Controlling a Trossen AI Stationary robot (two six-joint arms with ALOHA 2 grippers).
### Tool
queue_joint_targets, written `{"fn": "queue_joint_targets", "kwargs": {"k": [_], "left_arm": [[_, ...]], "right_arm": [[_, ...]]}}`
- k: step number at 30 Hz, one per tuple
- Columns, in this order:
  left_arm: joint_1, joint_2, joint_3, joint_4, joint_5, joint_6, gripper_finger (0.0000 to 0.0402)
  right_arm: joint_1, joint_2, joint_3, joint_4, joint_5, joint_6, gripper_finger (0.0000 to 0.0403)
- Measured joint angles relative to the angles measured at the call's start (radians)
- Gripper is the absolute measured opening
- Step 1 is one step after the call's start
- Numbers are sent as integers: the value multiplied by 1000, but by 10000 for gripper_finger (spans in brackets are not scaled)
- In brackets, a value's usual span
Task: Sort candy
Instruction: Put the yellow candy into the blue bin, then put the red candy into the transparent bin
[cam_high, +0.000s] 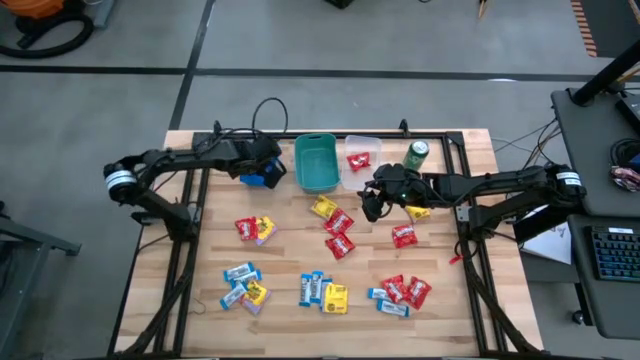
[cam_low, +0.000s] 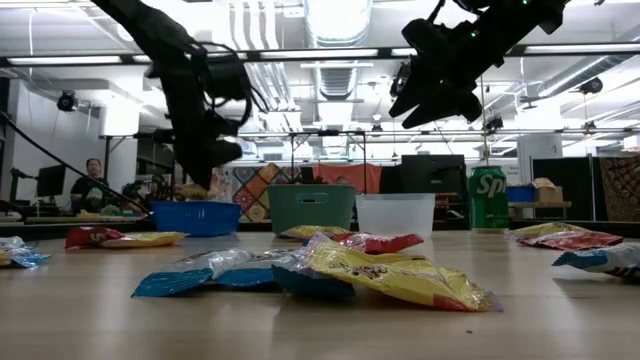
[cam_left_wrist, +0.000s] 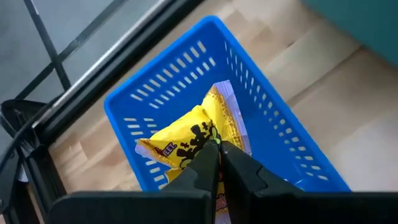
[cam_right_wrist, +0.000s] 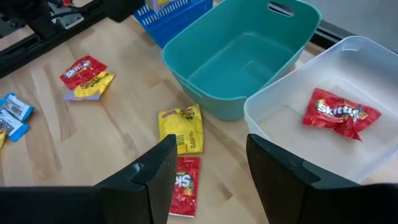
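My left gripper (cam_left_wrist: 217, 149) is shut on a yellow candy packet (cam_left_wrist: 186, 140) over the blue bin (cam_left_wrist: 168, 68), which stands at the table's far left (cam_high: 262, 177). My right gripper (cam_right_wrist: 211, 142) stands open in the air near the clear bin (cam_right_wrist: 292, 118). Nothing is between its fingers. The clear bin holds a red packet (cam_right_wrist: 339, 113). The teal bin (cam_high: 317, 162) stands between the two bins. Other red, yellow and blue-white candy packets lie flat on the table, among them a yellow one (cam_right_wrist: 180, 129) and a red one (cam_right_wrist: 185, 185) below my right gripper. My left gripper pinches the yellow packet at one end (cam_left_wrist: 208, 142) between its two fingertips. The fingers slant down from above. The packet stretches away from the fingers inside the blue bin's outline. Whether it touches the bin's floor I cannot tell.
A green soda can (cam_high: 416, 155) stands at the far edge, right of the clear bin. Clusters of packets lie at mid-table (cam_high: 338, 232), near left (cam_high: 243, 285), near middle (cam_high: 322, 291) and near right (cam_high: 402, 292). A black frame runs along the table's edges.
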Motion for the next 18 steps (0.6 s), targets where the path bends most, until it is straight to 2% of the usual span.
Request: {"fn": "queue_joint_targets", "kwargs": {"k": [9, 14, 18], "left_arm": [[-1, 19, 0, 3, -2, 0, 49], [-21, -27, 0, -15, 39, 0, 77], [-78, -96, 0, -13, 75, -4, 82]], "right_arm": [[0, 0, 0, -1, -11, 35, 185], [8, 0, 3, 0, -60, 91, 185], [39, 0, 4, -1, -90, 123, 185]]}}
